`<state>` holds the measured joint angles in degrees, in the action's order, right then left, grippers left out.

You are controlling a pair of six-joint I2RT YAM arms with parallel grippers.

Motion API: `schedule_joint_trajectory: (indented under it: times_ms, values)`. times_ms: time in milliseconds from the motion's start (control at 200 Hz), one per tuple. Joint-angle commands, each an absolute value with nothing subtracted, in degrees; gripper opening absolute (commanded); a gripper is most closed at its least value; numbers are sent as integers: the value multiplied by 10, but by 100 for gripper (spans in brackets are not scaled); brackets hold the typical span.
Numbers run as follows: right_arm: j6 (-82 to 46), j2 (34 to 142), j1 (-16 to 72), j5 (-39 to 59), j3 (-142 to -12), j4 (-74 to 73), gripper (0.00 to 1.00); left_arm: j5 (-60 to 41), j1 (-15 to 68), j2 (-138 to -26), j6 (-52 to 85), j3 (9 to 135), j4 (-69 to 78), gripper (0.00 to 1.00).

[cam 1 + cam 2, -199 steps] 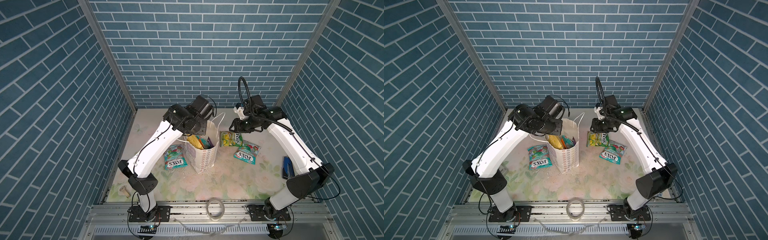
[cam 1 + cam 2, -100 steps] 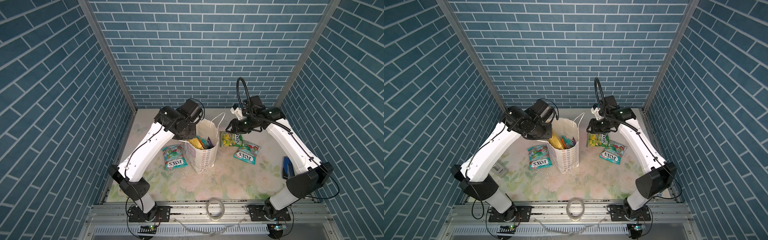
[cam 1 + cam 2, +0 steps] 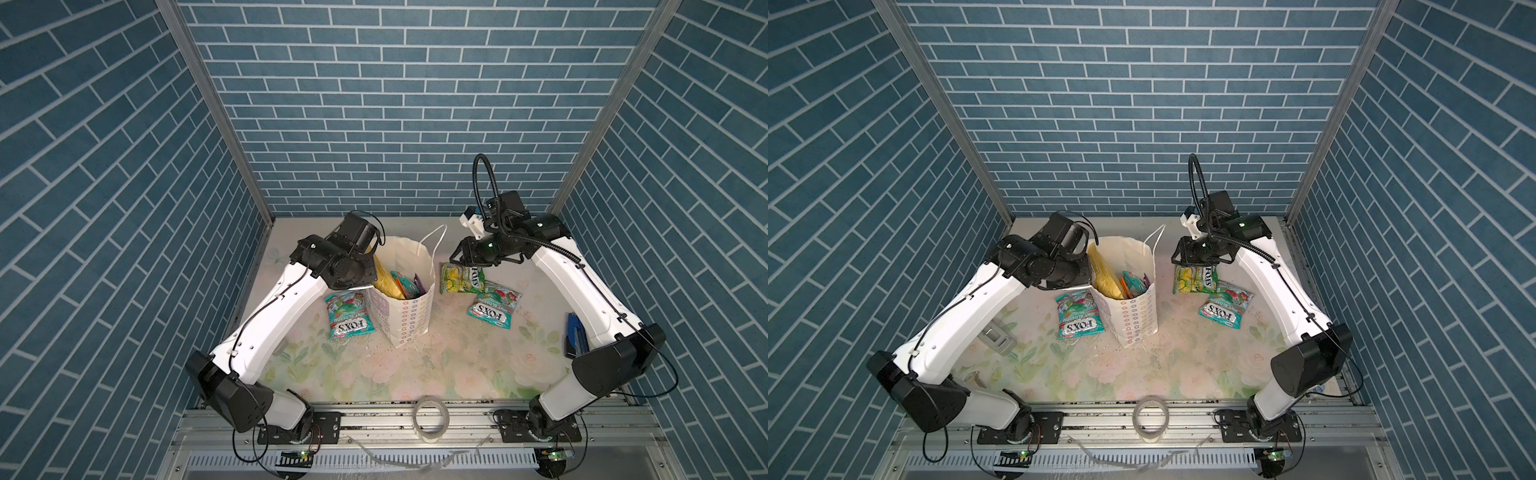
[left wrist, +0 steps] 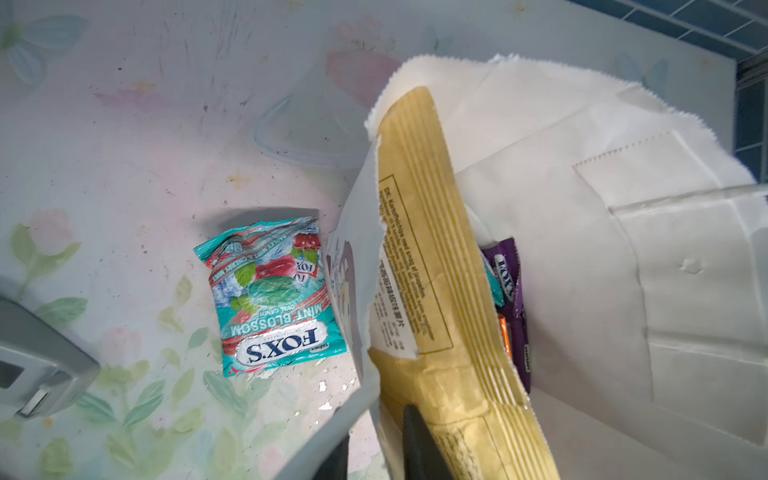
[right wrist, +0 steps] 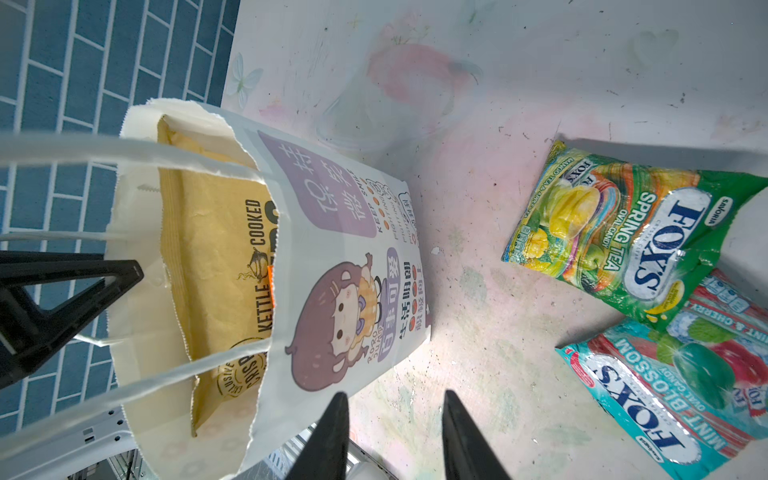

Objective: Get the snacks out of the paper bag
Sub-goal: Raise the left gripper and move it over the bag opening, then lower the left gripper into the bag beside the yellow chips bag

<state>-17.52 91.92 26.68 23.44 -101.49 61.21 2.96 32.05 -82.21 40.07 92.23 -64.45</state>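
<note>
Only left wrist view suggests the purple packet [image 4: 510,299] is FOX'S.

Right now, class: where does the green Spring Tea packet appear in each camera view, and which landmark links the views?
In a top view: green packet lies just right of the bag.
In a top view: green packet just right of the bag.
Left wrist: not in it; the bag is.
Right wrist: green packet beside the bag, touching a teal packet.
Shared landmark: the bag.
</note>
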Motion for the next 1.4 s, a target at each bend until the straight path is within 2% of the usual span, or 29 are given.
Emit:
schedule_joint_trajectory:
  times_ms: [0, 175, 345, 620, 1020, 1250, 1395]
  values:
    - [-168, 926, 268, 241, -1025, 604, 38, 9, 301, -816, 386, 904, -598, 18]
    - [-184, 930, 271, 244, -1040, 590, 38, -14, 273, -823, 362, 895, -588, 0]
    - [-195, 940, 279, 250, -1051, 578, 38, -36, 260, -851, 319, 903, -561, 0]
    - [-212, 950, 294, 242, -1048, 568, 38, -77, 258, -953, 252, 1007, -546, 0]
    - [-253, 932, 303, 222, -1013, 529, 38, -67, 242, -1029, 200, 1157, -670, 0]
    - [-299, 907, 307, 190, -971, 473, 39, -62, 238, -1031, 188, 1198, -722, 15]
    - [-308, 895, 307, 173, -959, 462, 40, -62, 237, -1029, 177, 1220, -735, 21]
